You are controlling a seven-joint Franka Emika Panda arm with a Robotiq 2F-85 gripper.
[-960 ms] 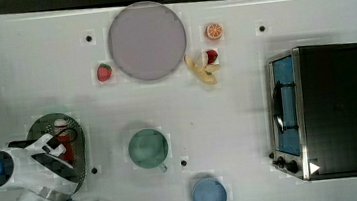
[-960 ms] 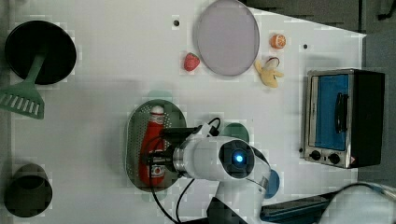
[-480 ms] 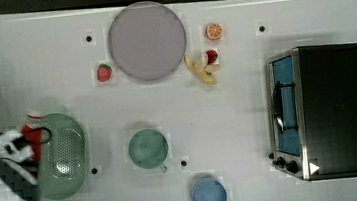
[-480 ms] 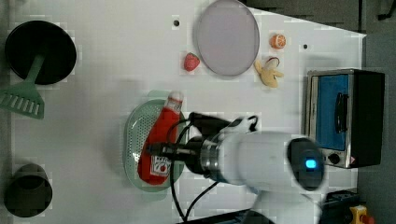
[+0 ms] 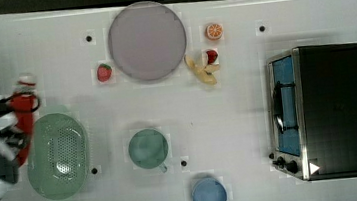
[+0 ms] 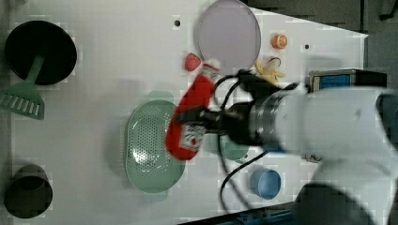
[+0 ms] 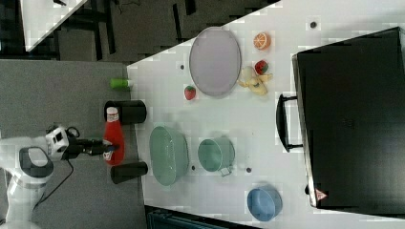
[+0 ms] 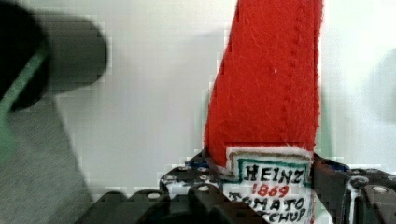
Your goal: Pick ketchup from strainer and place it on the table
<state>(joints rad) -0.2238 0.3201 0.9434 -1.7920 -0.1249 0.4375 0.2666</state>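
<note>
The end effector [image 8: 261,196] grips the ketchup bottle [image 6: 190,117] by its labelled lower body, one finger on each side of the white label. The bottle hangs in the air, tilted, clear of the pale green strainer [image 5: 57,156]. In the top view it sits just past the strainer's left rim, near the surface's [image 5: 248,113] left edge. A green mug [image 5: 148,149] stands beside the strainer.
</note>
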